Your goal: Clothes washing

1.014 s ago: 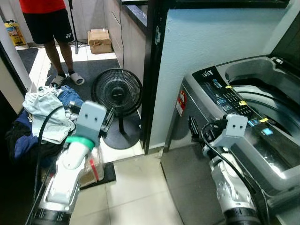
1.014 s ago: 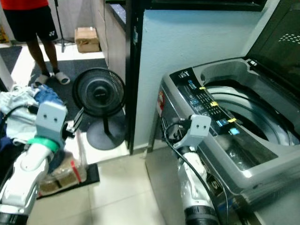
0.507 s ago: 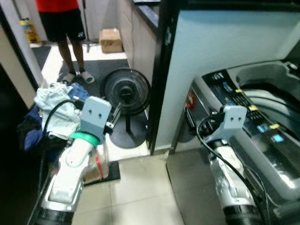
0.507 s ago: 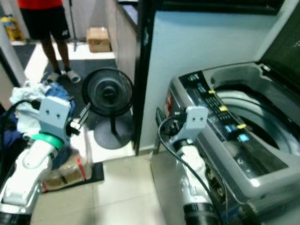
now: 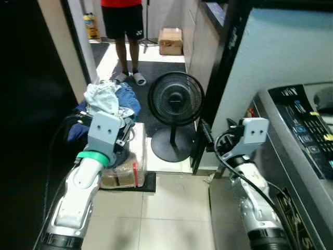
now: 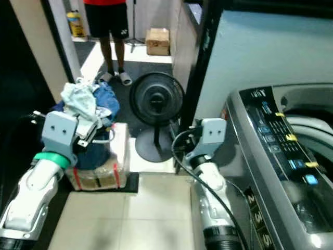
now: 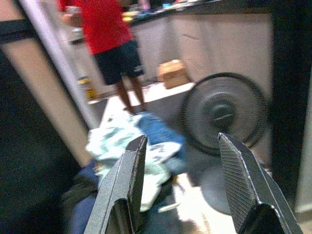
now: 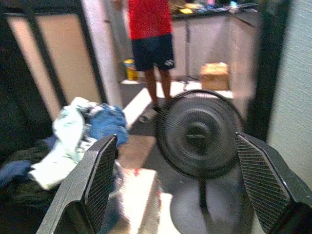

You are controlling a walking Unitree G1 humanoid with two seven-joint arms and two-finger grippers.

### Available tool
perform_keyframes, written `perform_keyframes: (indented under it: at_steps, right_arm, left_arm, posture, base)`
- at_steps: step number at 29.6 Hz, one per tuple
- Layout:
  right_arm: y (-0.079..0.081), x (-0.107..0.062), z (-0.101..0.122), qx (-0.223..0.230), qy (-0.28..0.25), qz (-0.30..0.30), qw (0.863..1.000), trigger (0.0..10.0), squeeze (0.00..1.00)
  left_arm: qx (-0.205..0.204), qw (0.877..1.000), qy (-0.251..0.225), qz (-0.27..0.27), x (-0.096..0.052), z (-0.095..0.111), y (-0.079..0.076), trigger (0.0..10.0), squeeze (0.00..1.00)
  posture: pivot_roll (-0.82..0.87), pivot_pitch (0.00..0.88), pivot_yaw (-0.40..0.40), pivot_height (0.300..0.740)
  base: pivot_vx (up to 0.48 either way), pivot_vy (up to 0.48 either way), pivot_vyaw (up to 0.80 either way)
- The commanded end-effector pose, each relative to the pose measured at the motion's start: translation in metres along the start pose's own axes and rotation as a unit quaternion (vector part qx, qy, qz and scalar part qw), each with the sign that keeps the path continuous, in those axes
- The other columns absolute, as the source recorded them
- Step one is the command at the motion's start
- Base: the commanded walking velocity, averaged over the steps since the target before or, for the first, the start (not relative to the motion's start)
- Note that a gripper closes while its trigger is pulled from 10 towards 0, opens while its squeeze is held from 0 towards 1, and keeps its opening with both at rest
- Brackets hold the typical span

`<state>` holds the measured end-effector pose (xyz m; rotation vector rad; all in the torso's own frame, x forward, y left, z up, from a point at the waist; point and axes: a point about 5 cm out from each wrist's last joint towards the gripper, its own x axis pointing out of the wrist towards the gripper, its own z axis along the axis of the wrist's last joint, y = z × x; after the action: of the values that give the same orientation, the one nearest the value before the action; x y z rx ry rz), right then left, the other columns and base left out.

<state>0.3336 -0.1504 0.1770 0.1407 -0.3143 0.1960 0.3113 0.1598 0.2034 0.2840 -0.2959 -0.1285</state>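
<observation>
From the head, the washing machine (image 6: pixel 281 156) sits at the robot's right, while both wrist views look toward the fan (image 8: pixel 197 134). The laundry pile (image 5: pixel 106 104), crumpled pale and blue cloth, lies heaped beside the fan. The left hand (image 7: pixel 180 185) and right hand (image 8: pixel 178 180) hang spread wide, holding nothing.

Silver arms — green band on left arm (image 5: pixel 92 158), black cables.
</observation>
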Motion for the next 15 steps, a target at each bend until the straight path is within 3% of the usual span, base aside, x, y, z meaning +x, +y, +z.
perform_keyframes:
  at_steps: [1, 12, 15]
  right_arm:
    - [0.000, -0.004, -0.006, -0.001, 0.013, 0.002, 1.000, 10.0, 0.00]
    - [0.001, -0.005, -0.007, 0.000, 0.015, 0.006, 1.000, 10.0, 0.00]
    - [0.007, -0.005, -0.009, -0.037, 0.021, 0.015, 0.999, 10.0, 0.00]
  left_arm:
    - [-0.004, 1.000, 0.021, -0.003, -0.003, -0.009, -0.002, 10.0, 0.00]
    - [-0.002, 1.000, 0.031, -0.001, -0.004, -0.015, -0.002, 10.0, 0.00]
    - [-0.006, 0.999, 0.041, 0.014, -0.004, -0.019, -0.001, 10.0, 0.00]
  posture:
    - [0.06, 0.025, 0.005, 0.740]
    - [0.06, 0.026, 0.007, 0.740]
    - [0.06, 0.022, 0.008, 0.740]
  base:
    - [0.000, 0.000, 0.76]
    - [0.000, 0.000, 0.75]
    - [0.344, 0.175, 0.23]
